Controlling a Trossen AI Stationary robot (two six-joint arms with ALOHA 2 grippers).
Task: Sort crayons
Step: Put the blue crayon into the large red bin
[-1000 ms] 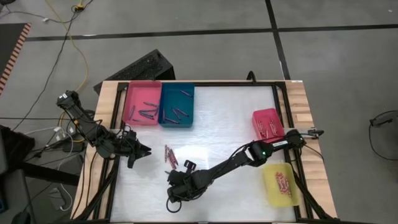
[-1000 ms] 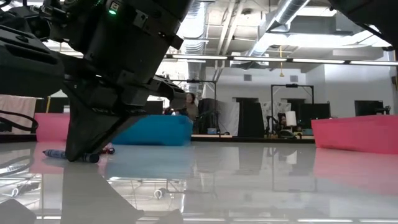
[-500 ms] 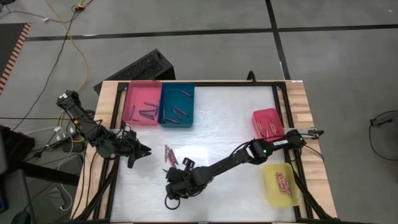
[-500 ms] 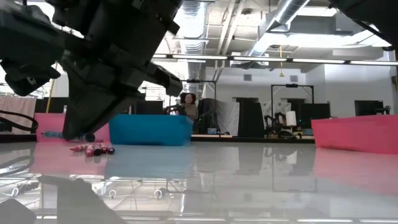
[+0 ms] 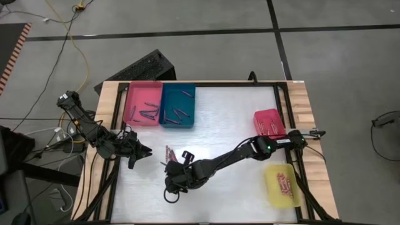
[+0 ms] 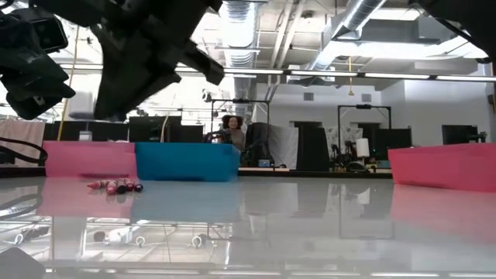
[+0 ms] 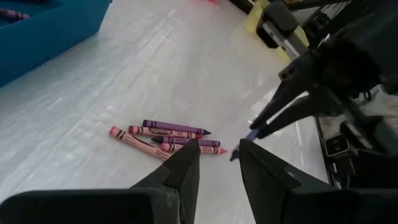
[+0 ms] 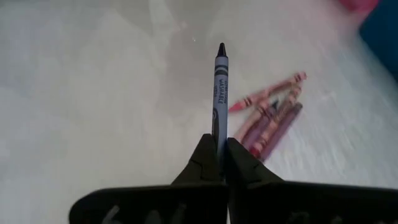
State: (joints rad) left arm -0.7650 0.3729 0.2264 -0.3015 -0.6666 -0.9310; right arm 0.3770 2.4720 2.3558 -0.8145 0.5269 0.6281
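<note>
- High view: the right tool (image 5: pixel 170 164) sits at the near-left of the white surface (image 5: pixel 225 119), just beside the loose crayons (image 5: pixel 169 152); its fingertips are too small to make out here. The left tool (image 5: pixel 145 152) waits at the surface's left edge, near that cluster.
- High view, containers: the pink tray (image 5: pixel 144 104) and the blue tray (image 5: pixel 178 105) stand side by side at the far left, each holding a few crayons. The red tray (image 5: pixel 270 124) and the yellow tray (image 5: pixel 282 184) on the right hold reddish sticks; individual colours cannot be resolved.
- Low view: a tool's dark pointed finger shows at the upper left, raised above the loose crayons. The loose crayons lie on the surface in front of the pink and blue trays; tray contents are hidden behind the walls. A person (image 6: pixel 232 132) shows in the room beyond.
- Left wrist view: the left tool's fingers (image 7: pixel 186 171) stand partly apart, gripping nothing, above the cluster.
- Right wrist view: the right tool is clamped closed on a grey-blue crayon (image 8: pixel 219 93), raised off the surface beside the loose cluster.
</note>
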